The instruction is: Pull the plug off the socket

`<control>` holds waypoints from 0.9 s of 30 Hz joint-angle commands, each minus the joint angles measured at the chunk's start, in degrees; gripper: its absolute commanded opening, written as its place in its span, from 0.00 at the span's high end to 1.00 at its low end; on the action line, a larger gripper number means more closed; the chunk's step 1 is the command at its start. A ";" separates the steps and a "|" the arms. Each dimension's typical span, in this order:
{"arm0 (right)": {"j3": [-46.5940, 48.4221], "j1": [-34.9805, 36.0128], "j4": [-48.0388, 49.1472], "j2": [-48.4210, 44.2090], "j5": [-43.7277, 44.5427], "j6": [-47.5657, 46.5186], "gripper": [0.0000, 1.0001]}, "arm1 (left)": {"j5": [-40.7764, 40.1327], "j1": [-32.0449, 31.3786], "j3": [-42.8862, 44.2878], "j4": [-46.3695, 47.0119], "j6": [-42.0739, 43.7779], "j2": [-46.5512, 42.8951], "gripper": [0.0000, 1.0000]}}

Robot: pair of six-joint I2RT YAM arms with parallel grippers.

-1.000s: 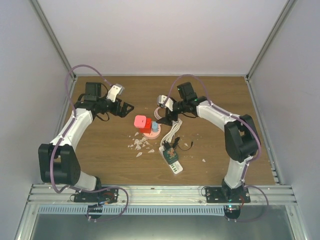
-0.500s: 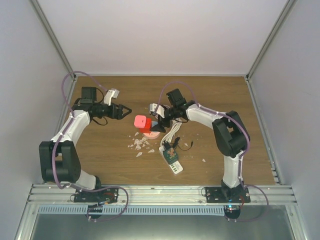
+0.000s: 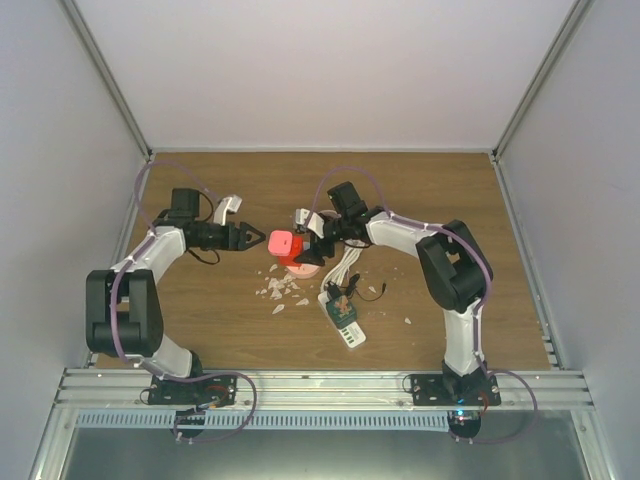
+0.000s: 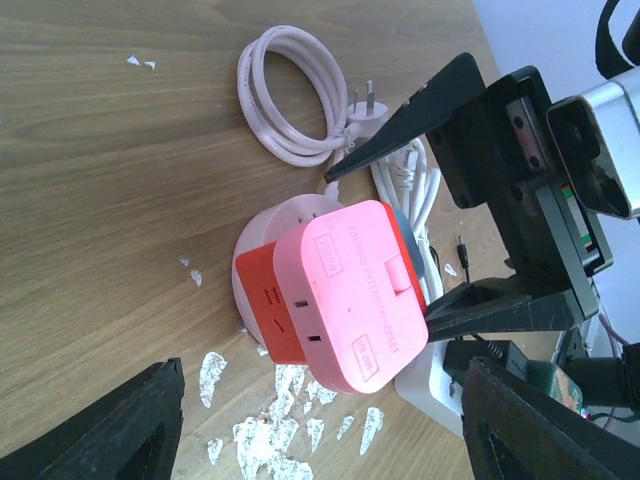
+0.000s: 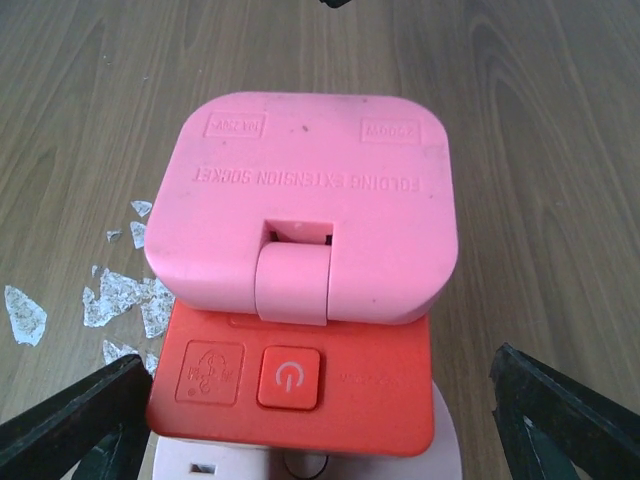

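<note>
Plug: pink, square with rounded corners, lettered "FOLDING EXTENSION SOCKET" on its top face, with a small hinge tab at one edge. I see it seated on a red socket that carries a power button. The socket sits on a round white base.

Location: near the middle of the wooden counter, between my two hands.

Left hand: open, fingers spread wide, tips just beside the plug's left side. I cannot tell whether they touch it.

Right hand: open, one finger on each side of the stack, close against it. Contact not clear from any view.

Nearby: coiled white cable beyond the stack, white flakes scattered in front of it, and a power strip nearer the arm bases.

Change over the last second: the left hand was farther back and well apart from the plug, and has come in level with it. The right hand was already beside the stack, and has moved in slightly closer. Plug and socket have not shifted.
</note>
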 commanded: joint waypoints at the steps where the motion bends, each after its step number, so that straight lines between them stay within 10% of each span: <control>1: -1.19 0.89 2.60 1.25 -0.52 1.15 0.09 | 2.57 -0.21 -0.94 3.34 -2.11 2.16 0.25; 27: -3.69 2.20 8.08 1.94 2.33 4.25 0.42 | 4.06 -7.81 3.33 1.25 -0.36 6.49 0.43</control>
